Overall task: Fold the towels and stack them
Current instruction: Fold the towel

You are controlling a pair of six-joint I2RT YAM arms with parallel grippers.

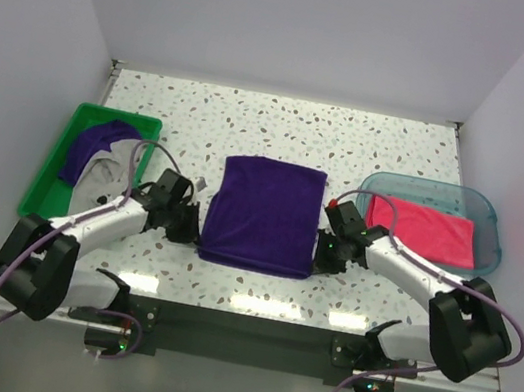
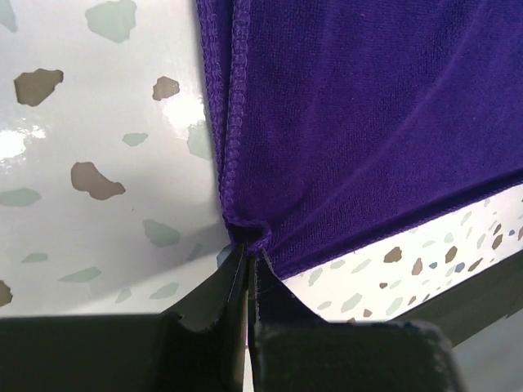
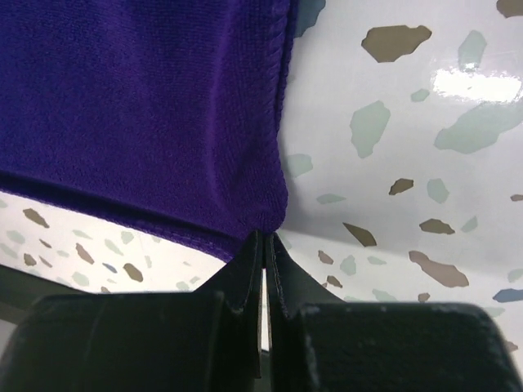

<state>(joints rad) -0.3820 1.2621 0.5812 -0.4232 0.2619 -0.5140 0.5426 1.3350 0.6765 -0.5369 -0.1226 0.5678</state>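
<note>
In the middle of the speckled table [image 1: 285, 124], a dark purple towel [image 1: 266, 214], spread flat and close to square. Stretched away from the arms, with the near edge running side to side. Pinched at the near left corner by the left gripper [image 2: 249, 255], shut tight on a little bunch of cloth. Pinched at the near right corner by the right gripper [image 3: 265, 242], also shut on the cloth, right at the tip. Both corners low, down by the table top. All the rest of the towel on the far side of the two grippers, none of it behind them. Each corner next to its own arm, so neither arm nearer than the other. Probably the folding step: best to lift the near edge and carry it straight over to the far edge, both sides together, to keep the fold even. Off to the left, a green bin [image 1: 40, 187] with a second purple towel [image 1: 93, 146] and a pale grey-white towel [image 1: 102, 180] inside. Off to the right, a teal tray [image 1: 488, 211] with a folded pink towel [image 1: 423, 233] in it. Both well apart from the middle towel.
</note>
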